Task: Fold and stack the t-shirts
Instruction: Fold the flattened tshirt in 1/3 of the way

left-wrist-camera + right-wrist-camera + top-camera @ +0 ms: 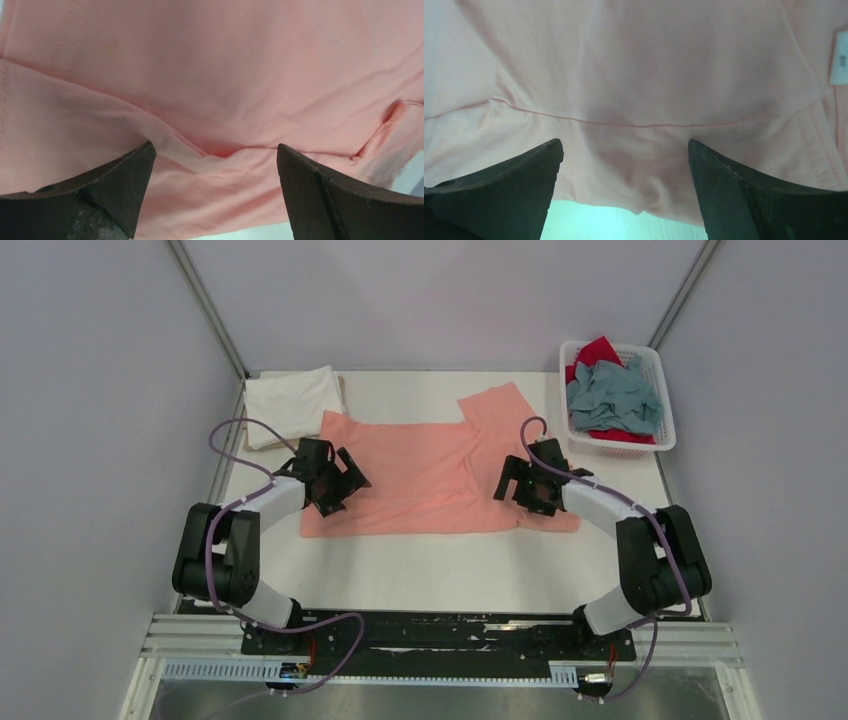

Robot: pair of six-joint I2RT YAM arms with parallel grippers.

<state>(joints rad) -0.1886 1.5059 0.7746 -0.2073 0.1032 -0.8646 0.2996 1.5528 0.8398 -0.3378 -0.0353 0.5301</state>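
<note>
Jaws spread wide, the left gripper (347,483) and right gripper (508,486) sit low over opposite ends of the pink shirt (430,475), laid flat across the table (450,570), seemingly lined up to pinch its near edge for a fold. Folded, the white shirt (290,400) rests at the back-left corner.

Salmon-pink t-shirt (430,475): spread flat, mid-table (450,570), roughly rectangular, one sleeve jutting toward the far right. Cloth mostly smooth; a soft ridge of folds runs across it in the left wrist view (210,145); thin seam line and white label (839,57) in the right wrist view

White t-shirt (290,400): folded into a compact block, far left corner, just beside the pink one

Grey-blue t-shirt (612,398): crumpled in the basket (625,448), on top of the red t-shirt (598,350), also crumpled
</note>
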